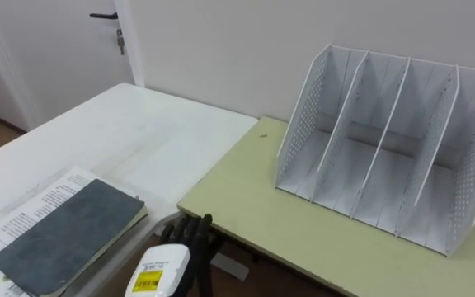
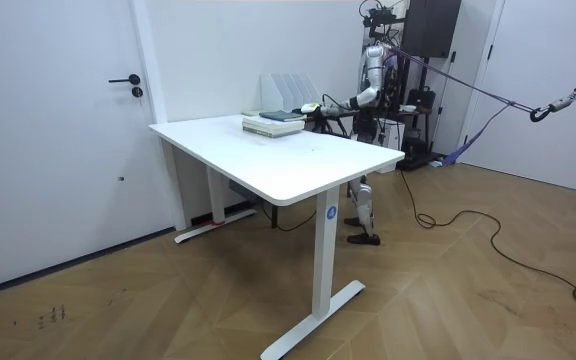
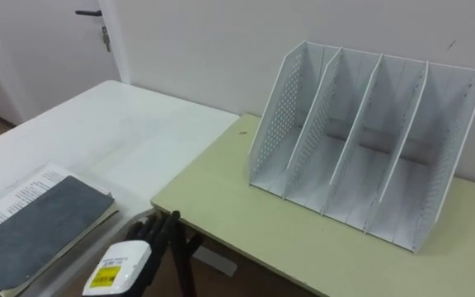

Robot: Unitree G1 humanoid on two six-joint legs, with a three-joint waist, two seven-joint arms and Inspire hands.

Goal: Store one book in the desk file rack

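Grey book [image 1: 64, 229] lay unstored on papers [image 1: 35, 198] at eight o'clock; file rack [image 1: 386, 157] at two o'clock stood empty. Loosely spread, the left hand [image 1: 190, 235] held nothing, so every step looked undone.

Office-type room: white desk [image 2: 298, 165], file rack [image 1: 302, 124], plain door [image 2: 58, 140], wood floor [image 2: 448, 300].

The left arm reaches forward from below. The left hand [image 1: 166, 266] hovers just to the right of the book [image 1: 60, 235], back turned upward, dark fingers [image 1: 190, 233] loosely extended, holding nothing.
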